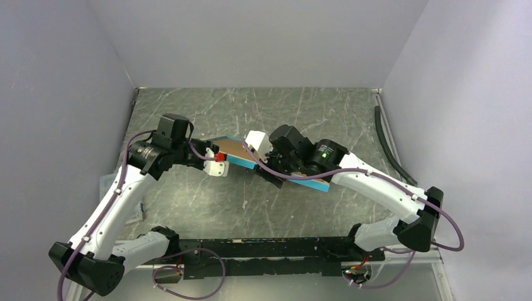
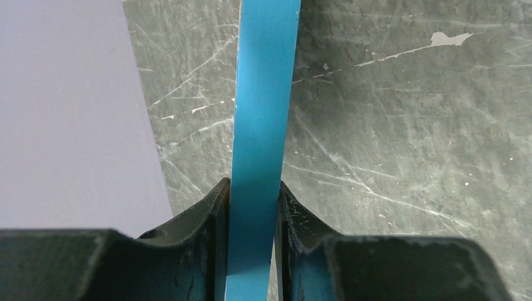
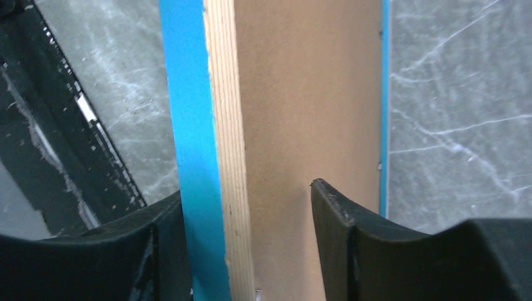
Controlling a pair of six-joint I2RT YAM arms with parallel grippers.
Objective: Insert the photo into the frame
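Evidently, the frame (image 1: 238, 152) is held off the table (image 1: 282, 113), clamped edgewise by the left gripper (image 2: 253, 194) and straddled by the parted right gripper (image 3: 248, 194); its rear is covered by hardboard backing (image 3: 307, 94), and the photo is unseen, so insertion cannot be confirmed.

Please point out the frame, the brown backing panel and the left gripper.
The frame (image 2: 260, 113): left wrist view, on its blue edge.
The brown backing panel (image 3: 307, 94): right wrist view, on its flat face.
The left gripper (image 2: 253, 191): left wrist view, midway between its fingertips.
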